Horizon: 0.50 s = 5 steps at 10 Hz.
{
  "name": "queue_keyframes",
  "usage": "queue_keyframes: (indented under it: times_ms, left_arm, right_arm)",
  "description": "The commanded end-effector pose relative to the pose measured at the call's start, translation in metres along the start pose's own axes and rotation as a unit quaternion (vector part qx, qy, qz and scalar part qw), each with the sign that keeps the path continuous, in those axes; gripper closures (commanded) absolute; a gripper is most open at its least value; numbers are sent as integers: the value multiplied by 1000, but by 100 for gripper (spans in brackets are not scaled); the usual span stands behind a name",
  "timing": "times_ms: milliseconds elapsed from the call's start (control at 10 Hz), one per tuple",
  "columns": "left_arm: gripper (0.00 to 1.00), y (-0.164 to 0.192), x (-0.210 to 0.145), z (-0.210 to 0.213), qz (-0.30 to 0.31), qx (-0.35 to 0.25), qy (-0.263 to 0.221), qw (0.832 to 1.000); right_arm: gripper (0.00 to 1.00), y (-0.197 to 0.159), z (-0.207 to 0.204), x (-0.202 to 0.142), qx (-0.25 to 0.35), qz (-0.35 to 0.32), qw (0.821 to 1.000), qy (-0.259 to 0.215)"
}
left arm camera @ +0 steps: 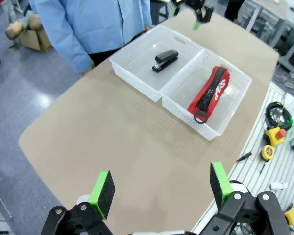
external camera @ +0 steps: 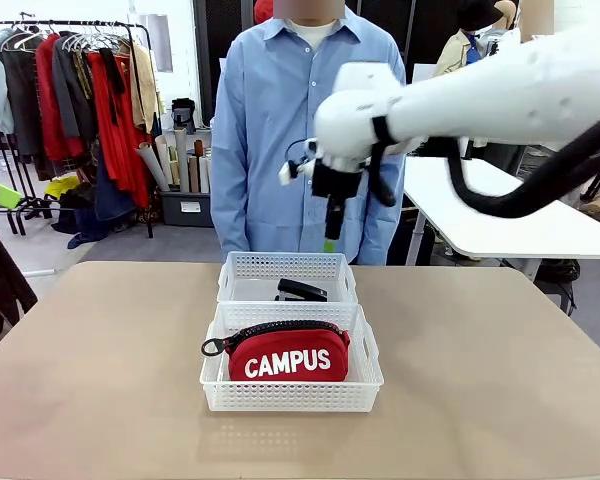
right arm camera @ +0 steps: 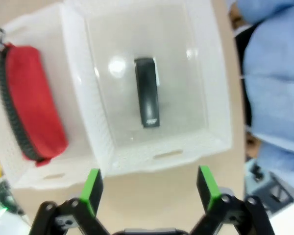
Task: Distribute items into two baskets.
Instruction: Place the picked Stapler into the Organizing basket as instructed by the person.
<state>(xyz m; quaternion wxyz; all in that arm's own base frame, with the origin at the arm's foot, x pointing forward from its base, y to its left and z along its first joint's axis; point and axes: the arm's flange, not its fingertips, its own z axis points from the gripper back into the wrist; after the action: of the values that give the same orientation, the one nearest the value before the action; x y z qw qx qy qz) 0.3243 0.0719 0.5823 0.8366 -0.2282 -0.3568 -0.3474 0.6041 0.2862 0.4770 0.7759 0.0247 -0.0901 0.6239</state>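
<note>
The red pouch [external camera: 288, 357] lies in the near basket [external camera: 212, 385], and the black stapler [external camera: 301, 291] lies in the far basket [external camera: 242, 264], which stands touching the first on the tabletop [external camera: 100, 380]. Each basket has one item, so the sorting looks finished.

The right gripper [external camera: 332, 227] hangs above the far basket with its jaws fully open and holding nothing. The left gripper [left arm camera: 159, 188] is well apart over the bare tabletop, also wide open and empty.

The risks now are small, I think. If the right arm goes down again, a finger could catch the lattice wall of the far basket and push both baskets, because they are light and stand free. The person [external camera: 300, 130] stands just behind that basket, so a fast move of the right arm forward could come close to the blue shirt. The pouch strap [external camera: 213, 347] rests near the rim and could be hooked by a low pass.
</note>
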Motion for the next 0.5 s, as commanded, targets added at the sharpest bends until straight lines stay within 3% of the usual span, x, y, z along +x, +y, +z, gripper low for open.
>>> queue_keyframes:
  times_ms: [0,400]
  left_arm:
    - [0,0,0,0,-1,-1,-3,1000]
    - [0,0,0,0,-1,-1,-3,1000]
  right_arm:
    - [0,50,20,-56,2,-1,998,-69]
    - [0,88,103,-137,39,-121,982,-137]
